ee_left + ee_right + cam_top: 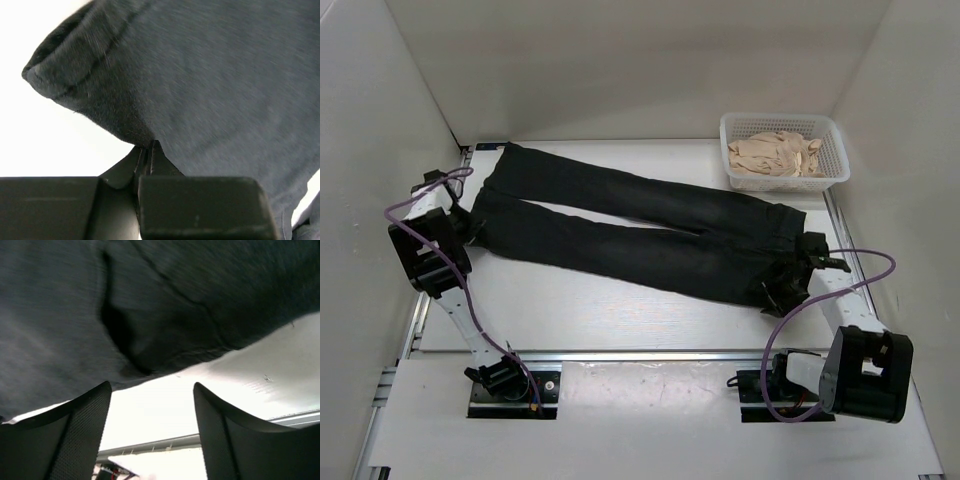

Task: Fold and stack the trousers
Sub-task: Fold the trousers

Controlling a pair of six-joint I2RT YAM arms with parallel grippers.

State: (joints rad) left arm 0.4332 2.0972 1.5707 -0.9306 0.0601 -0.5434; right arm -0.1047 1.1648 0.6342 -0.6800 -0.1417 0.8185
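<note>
The trousers [630,235] lie flat on the worktop [620,320], just in front of the basket [838,172] and reaching far to its left. Left gripper [150,152]: jaws pinching a leg hem. Right gripper [152,390]: jaws wide at the waist end. Close these fully on fabric, then lift both ends evenly.

We see black trousers [640,225] spread on white table [620,320]. Our left gripper [472,228] at leg ends, right gripper [788,280] at waist. Basket [839,168] holds beige cloth [775,155].
</note>
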